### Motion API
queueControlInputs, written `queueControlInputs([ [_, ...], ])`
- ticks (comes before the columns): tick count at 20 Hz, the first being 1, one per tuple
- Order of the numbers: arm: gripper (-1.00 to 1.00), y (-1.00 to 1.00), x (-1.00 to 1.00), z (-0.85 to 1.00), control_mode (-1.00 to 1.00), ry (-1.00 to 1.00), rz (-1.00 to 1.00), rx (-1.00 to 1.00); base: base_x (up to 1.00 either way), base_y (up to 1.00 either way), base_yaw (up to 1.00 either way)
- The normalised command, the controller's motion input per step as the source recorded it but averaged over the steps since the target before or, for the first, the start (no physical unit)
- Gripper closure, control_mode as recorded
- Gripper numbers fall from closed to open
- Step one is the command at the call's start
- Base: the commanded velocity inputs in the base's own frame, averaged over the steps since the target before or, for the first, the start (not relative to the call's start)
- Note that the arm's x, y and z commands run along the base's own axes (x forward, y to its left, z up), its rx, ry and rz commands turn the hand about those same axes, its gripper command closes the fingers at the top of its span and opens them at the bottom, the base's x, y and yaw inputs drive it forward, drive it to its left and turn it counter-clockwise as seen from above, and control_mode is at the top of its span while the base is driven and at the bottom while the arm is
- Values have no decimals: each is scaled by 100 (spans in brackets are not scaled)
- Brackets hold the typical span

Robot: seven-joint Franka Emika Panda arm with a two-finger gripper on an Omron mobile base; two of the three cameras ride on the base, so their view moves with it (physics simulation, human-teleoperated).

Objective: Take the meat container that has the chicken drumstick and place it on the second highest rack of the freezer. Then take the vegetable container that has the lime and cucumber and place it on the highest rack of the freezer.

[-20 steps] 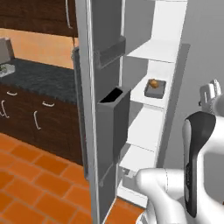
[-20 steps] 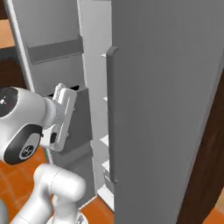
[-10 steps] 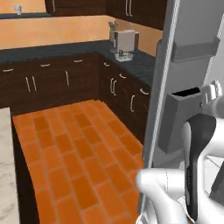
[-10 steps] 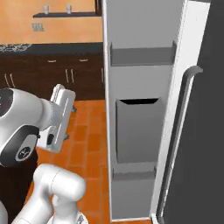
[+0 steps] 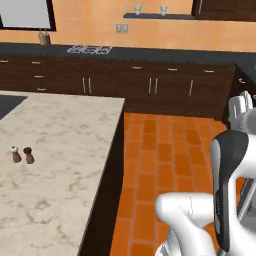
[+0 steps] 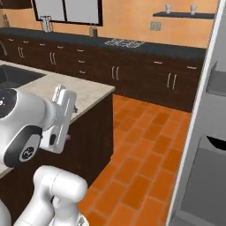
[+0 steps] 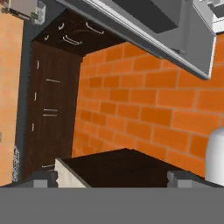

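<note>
Marble surface [image 5: 65, 150] lies left of the arm, freezer door [image 6: 198, 145] to its right, and jaws stand wide open, empty.

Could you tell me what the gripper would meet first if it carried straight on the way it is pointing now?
Probably the orange brick floor: the open gripper looks across the dark island end at it, though depth is unclear.

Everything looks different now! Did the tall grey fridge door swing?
Cannot tell. The tall grey fridge door sits at the right edge now, but the dark brown cabinets swept across too, so the cameras turned with the robot.
</note>
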Motion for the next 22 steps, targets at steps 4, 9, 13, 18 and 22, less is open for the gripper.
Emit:
queueControlInputs([
  [4, -100, 0, 0, 0, 100, 0, 0, 0, 47, 5, -9],
  [9, -100, 0, 0, 0, 100, 0, 0, 0, 97, 0, -26],
  [13, -100, 0, 0, 0, 100, 0, 0, 0, 100, 0, -25],
  [18, -100, 0, 0, 0, 100, 0, 0, 0, 100, 0, -21],
  [22, -100, 0, 0, 0, 100, 0, 0, 0, 100, 0, -18],
])
